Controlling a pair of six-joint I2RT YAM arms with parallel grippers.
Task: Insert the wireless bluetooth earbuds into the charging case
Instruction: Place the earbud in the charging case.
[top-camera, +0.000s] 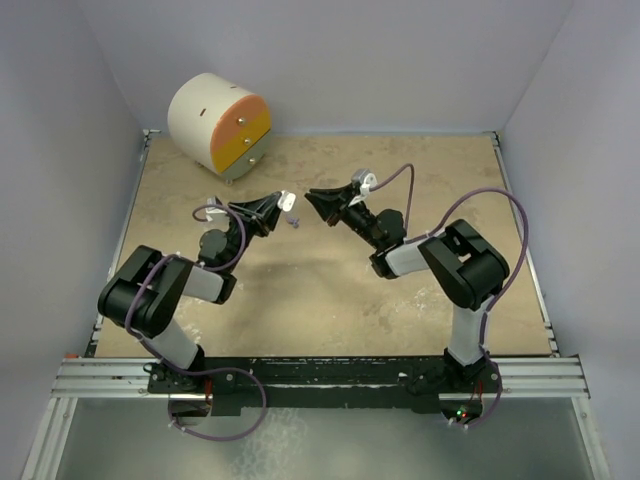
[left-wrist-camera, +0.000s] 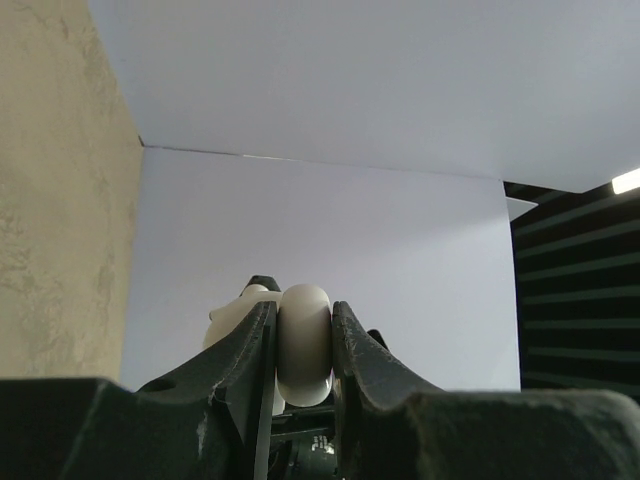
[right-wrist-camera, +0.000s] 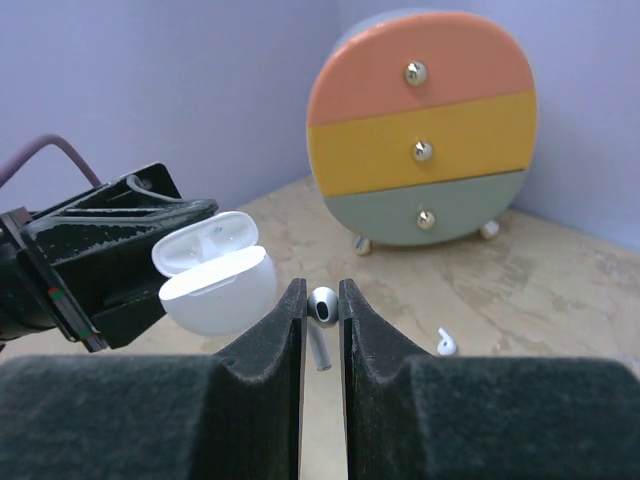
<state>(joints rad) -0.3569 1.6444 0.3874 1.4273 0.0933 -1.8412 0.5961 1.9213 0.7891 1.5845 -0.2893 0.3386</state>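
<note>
The left gripper (left-wrist-camera: 304, 312) is clamped on the open white case (right-wrist-camera: 218, 288), holding it off the counter (top-camera: 330, 300) with the lid tipped back. Facing it, the right gripper (right-wrist-camera: 321, 292) pinches one earbud (right-wrist-camera: 322, 304) between narrow jaws, near the case. A second earbud (right-wrist-camera: 446, 343) lies on the counter before the drawer chest (right-wrist-camera: 420, 150).
</note>
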